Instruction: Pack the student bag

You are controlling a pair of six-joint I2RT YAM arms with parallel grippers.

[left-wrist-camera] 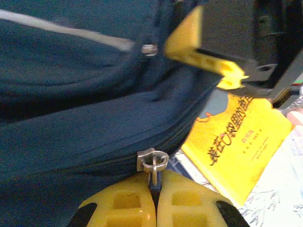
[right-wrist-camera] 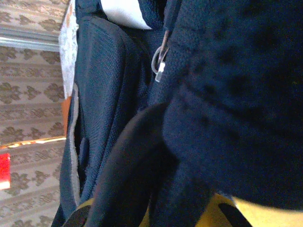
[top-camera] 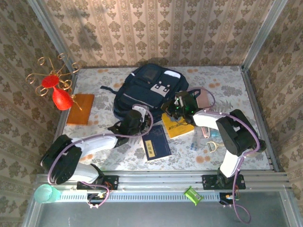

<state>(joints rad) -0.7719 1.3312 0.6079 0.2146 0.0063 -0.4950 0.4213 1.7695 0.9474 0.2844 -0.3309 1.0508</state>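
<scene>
The student bag, dark navy with white-grey patches, lies in the middle of the table. My left gripper sits at its near edge. In the left wrist view it is shut on the small metal ring pull hanging from the metal zip slider on the bag's zip line. My right gripper is at the bag's near right corner. In the right wrist view it is closed on a thick fold of navy fabric and a dark strap, which hide most of the fingers.
A yellow book lies under the right gripper, also close by in the left wrist view. A flat dark blue book lies near the front. A red vase and an orange board stand at the left, and a peeler lies at the right.
</scene>
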